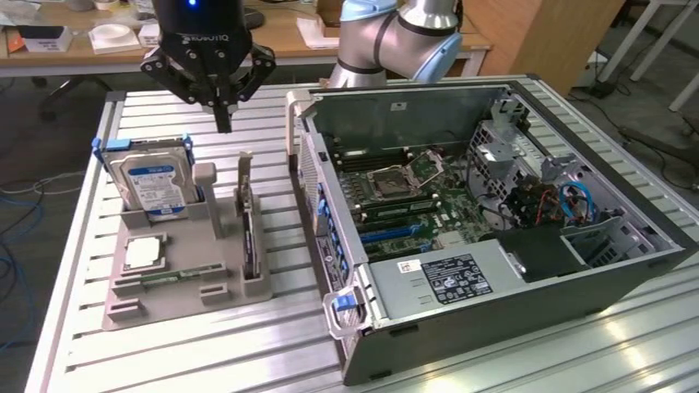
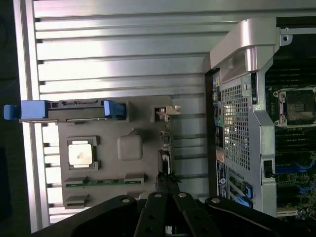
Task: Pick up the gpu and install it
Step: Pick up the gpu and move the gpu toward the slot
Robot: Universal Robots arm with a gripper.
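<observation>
Closest to the wrist camera, the black articulated gripper has its two fingers pressed together with nothing between them; in the exterior view it hangs point-down over the table, above the far end of the holder and clear of every part. Below that finger line stands the gpu — a thin flat circuit card set on edge in a slot, its pale metal end bracket upright at the far end; it has not been lifted. It runs along the side of the grey moulded plastic holder that faces the computer, near the case wall but apart from it. On the holder's other side the boxy hard drive with the blue-and-white label stands upright between blue clips; in front of it lie the square silver processor chip and the narrow green memory stick, the chip flat in its recess, the stick on its long edge in its slotted holders. On the exterior view's right the open dark-grey computer case lies on its side, green motherboard exposed; everything rests on the slatted aluminium table.
</observation>
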